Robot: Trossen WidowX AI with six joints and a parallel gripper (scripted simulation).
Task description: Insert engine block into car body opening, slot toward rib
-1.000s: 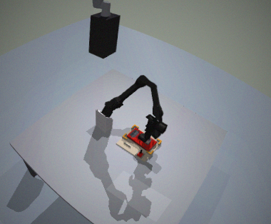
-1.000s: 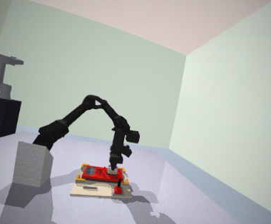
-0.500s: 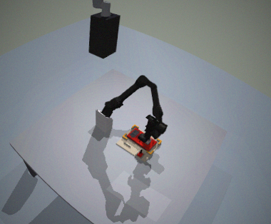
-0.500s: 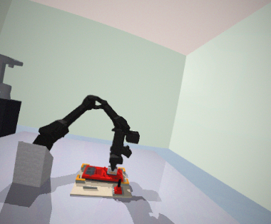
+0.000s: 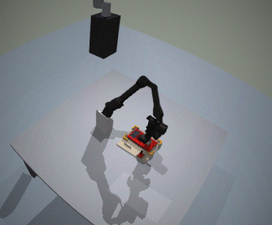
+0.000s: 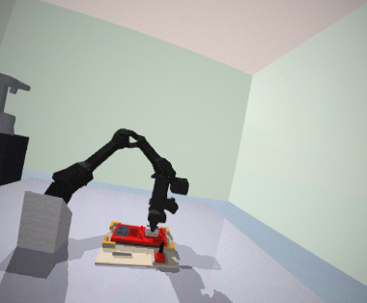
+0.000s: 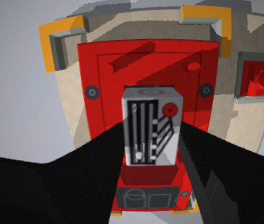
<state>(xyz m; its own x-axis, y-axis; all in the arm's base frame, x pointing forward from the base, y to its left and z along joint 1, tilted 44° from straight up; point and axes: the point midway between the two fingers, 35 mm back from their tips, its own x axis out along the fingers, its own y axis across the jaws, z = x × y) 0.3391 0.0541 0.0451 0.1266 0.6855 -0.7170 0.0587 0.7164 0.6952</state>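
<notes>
The red car body (image 5: pixel 152 145) (image 6: pixel 136 234) (image 7: pixel 89 60) lies between yellow corner brackets on the beige board (image 5: pixel 122 145) (image 6: pixel 104 260) (image 7: pixel 66 100). My gripper (image 6: pixel 153 228) (image 7: pixel 151 128) points down over the car body and is shut on the engine block (image 6: pixel 151 233) (image 7: pixel 164 150). The block is grey with dark stripes and a red disc, and shows between the fingers in the wrist view. It is upright at the opening, with part of it above the red surface. A dark edge of the opening shows behind it. The rib and the block's underside are hidden, so its depth is unclear.
A red piece with a black lever (image 5: pixel 141 154) (image 6: pixel 159 257) (image 7: pixel 255 80) stands on the board beside the car body. Yellow brackets (image 6: pixel 108 242) (image 7: pixel 47 42) rise around the body's corners. The grey arm base (image 5: pixel 104 122) (image 6: pixel 42 224) stands at the left.
</notes>
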